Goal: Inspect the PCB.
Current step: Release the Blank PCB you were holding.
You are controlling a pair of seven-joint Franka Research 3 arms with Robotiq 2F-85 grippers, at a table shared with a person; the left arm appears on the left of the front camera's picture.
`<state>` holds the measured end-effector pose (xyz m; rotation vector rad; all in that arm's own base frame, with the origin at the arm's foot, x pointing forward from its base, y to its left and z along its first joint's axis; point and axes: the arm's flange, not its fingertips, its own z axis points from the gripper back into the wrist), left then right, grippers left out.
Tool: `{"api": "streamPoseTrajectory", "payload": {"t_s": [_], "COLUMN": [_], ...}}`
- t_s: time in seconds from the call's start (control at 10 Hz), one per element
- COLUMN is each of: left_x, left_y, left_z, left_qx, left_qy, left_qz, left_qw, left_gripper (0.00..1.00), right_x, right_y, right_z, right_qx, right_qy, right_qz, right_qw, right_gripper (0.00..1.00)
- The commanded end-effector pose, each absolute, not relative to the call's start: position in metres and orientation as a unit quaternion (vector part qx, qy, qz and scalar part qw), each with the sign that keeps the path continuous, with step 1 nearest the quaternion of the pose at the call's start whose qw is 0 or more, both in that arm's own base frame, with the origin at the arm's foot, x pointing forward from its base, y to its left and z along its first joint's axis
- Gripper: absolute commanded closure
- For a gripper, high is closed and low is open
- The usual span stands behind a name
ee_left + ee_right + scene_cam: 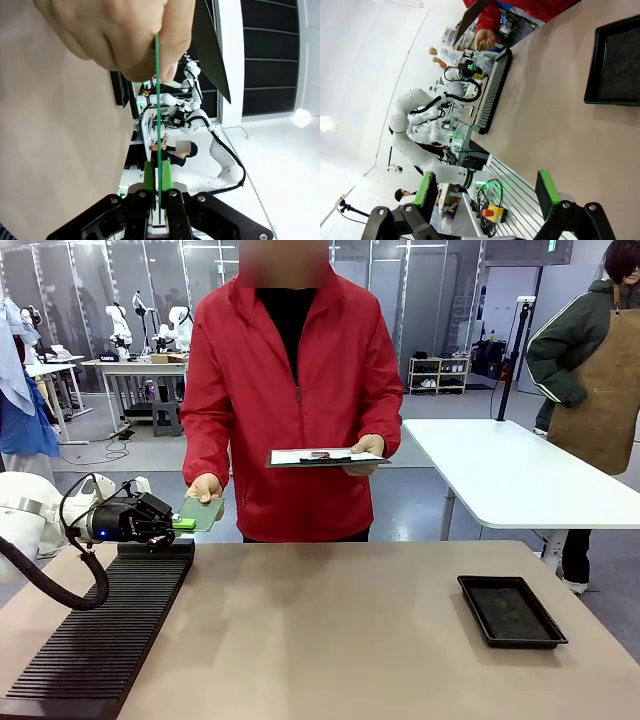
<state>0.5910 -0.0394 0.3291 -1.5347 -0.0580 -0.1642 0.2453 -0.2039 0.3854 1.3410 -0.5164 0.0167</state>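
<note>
— Whereabouts of the thin, flat, pale green rectangular PCB [203,512]?

— Up off the light brown tabletop [330,640], at its far left edge, just above the far end of the long black ribbed rack [100,640]. Pinched at one end by the hand [205,486] of the person in the red jacket [290,390]. Other end in between the green pads of the black left gripper [183,524].

— Clamped there?

— No. From the left wrist, seen edge-on as a thin line, rising from between the pads [149,180] into the person's fingertips. Pads close on either side, jaws nearly together; just clear, not pressing.

— And the right gripper [487,176]?

— Spread wide above the table, well apart from the board.

— Anything else?

— A dark clipboard with white paper and a black clip [325,456], held level in the person's other hand [363,452]. Also a shallow black rectangular tray [512,612], lying on the table's right side.
</note>
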Motion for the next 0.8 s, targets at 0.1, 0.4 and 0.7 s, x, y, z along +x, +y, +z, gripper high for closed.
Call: {"api": "streamPoseTrajectory", "payload": {"t_s": [0.1, 0.4, 0.7], "left_x": [0.5905, 0.5909, 0.5895], "left_y": [-0.0414, -0.0411, -0.039], "left_z": [0.3327, 0.3332, 0.3357], "left_qx": [-0.694, -0.694, -0.696], "left_qy": [-0.024, -0.028, -0.033], "left_qz": [-0.079, -0.072, -0.071], "left_qw": [0.715, 0.715, 0.714], "left_gripper": [0.73, 0.31, 0.13], "right_x": [0.2444, 0.2444, 0.2444], "right_y": [-0.2045, -0.2045, -0.2045], "right_z": [0.3865, 0.3865, 0.3865], "right_qx": [0.615, 0.615, 0.615], "right_qy": [-0.238, -0.238, -0.238], "right_qz": [0.006, 0.006, 0.006], "right_qw": [0.752, 0.752, 0.752], "right_gripper": [0.0, 0.0, 0.0]}}
